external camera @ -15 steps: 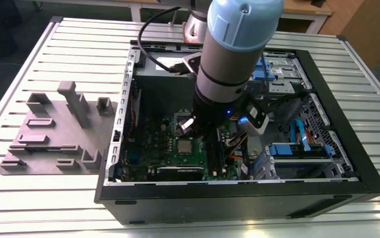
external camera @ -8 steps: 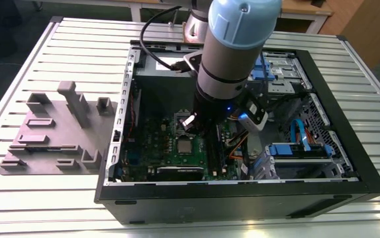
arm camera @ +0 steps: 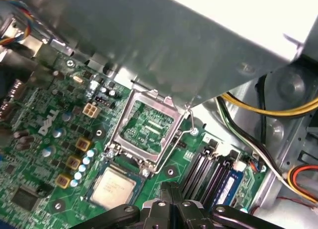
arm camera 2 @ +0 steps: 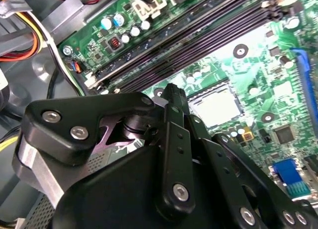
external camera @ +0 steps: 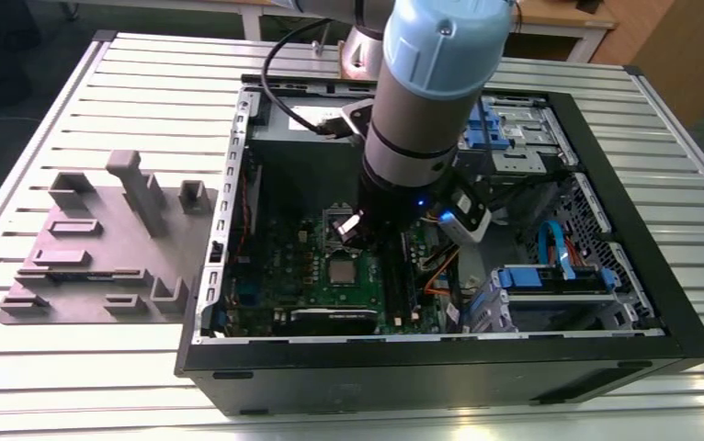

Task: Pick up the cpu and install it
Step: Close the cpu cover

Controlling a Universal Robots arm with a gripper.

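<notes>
- gripper (arm camera: 169, 193) – fingers pressed together, nothing pinched between them; the tips hang low over the motherboard (arm camera: 44, 154).
- cpu (arm camera: 113, 187) lies flat and square on the board, silvery top up, not in the gripper. In the exterior view it sits mid-board (external camera: 344, 270), just below the arm (external camera: 432, 92).
- Fingertips are near one edge of the cpu but apart from it. In the second wrist view the tip stands just beside the chip (arm camera 2: 216, 106).
- metal frame (arm camera: 146, 127) is swung open right beside the cpu, board showing through its window, with a wire lever along one side.
- memory slots (arm camera: 206, 170) run close past the fingertips on the side away from the cpu – a tight lane between the two.
- Small capacitors (arm camera: 82, 162) line another edge of the cpu, low and close.
- grey metal box (arm camera: 174, 40) hangs over the far side of the frame and limits headroom there; yellow cables (arm camera: 258, 110) loop beside it.
- pc case (external camera: 450, 372) lies open side up on the slatted table (external camera: 143, 83), and the arm enters through the open face. Its walls box the board in.
- On the exterior view's right, blue drive brackets (external camera: 549, 276) and wiring crowd the space next to the arm.
- grey plastic tray (external camera: 95, 266) sits outside the case on the exterior view's left, well apart from the gripper.
</notes>
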